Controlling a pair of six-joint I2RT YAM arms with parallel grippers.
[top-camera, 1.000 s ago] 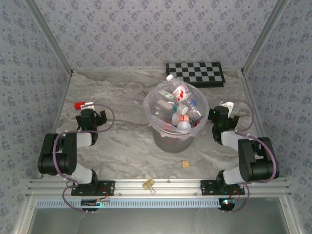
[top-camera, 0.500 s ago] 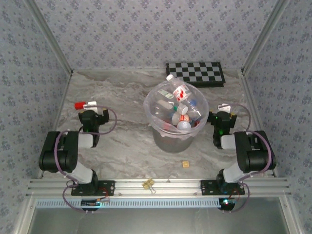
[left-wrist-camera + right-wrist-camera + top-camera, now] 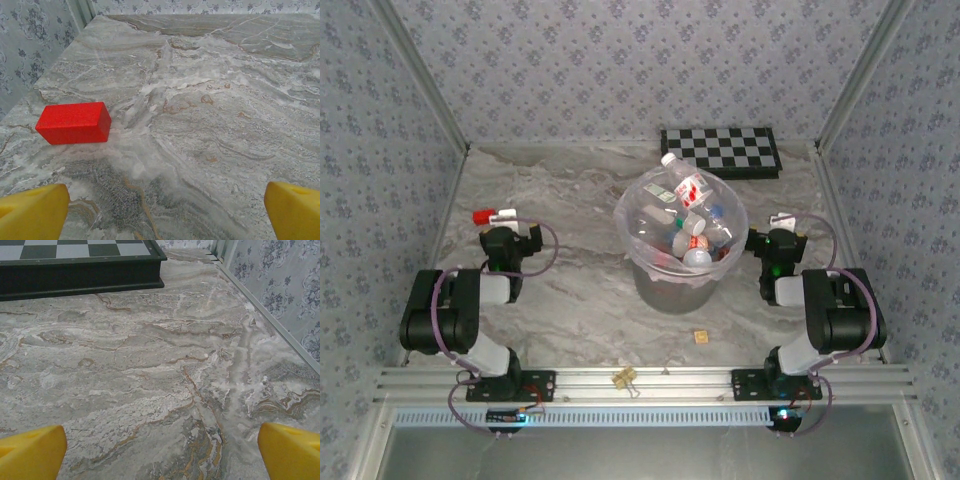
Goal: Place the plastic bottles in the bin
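Clear plastic bottles (image 3: pixel 692 190) fill the round grey bin (image 3: pixel 665 290) between the left end effector (image 3: pixel 162 212) and right end effector (image 3: pixel 160 452), both wide and empty; seemingly done.

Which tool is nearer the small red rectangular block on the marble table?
Left. The left tool sits just in front and right of the red block; the right tool is far off, beyond the round grey bin.

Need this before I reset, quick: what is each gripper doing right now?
Left gripper: open, holding nothing.
Right gripper: open, holding nothing.
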